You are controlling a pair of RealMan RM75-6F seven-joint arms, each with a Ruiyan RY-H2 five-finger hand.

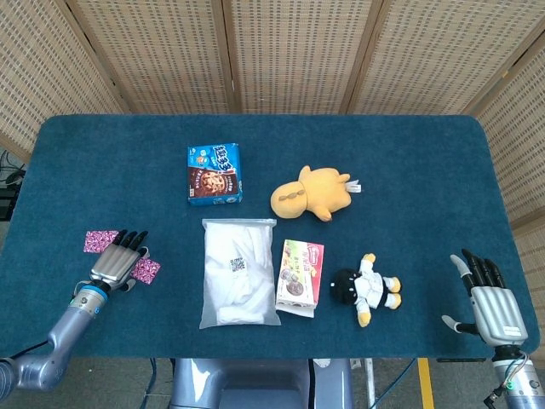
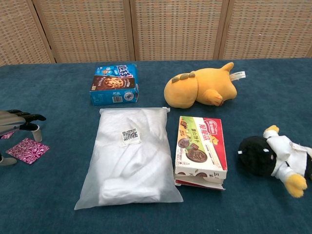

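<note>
My left hand [image 1: 117,262] rests at the table's left side over small pink patterned packets [image 1: 100,241], with fingers stretched forward and nothing held. In the chest view the left hand [image 2: 17,122] sits right by one pink packet [image 2: 28,149]. My right hand [image 1: 489,298] hovers open at the table's right front corner, palm down, fingers apart, and the chest view does not show it. The nearest thing to it is a black-and-white plush doll [image 1: 366,287] lying on its side.
A white bagged cloth [image 1: 238,273] lies at front centre, beside a pink-and-green snack box [image 1: 300,277]. A blue cookie box [image 1: 214,174] and a yellow plush toy [image 1: 312,192] sit further back. The blue table [image 1: 409,153] ends at a wicker screen behind.
</note>
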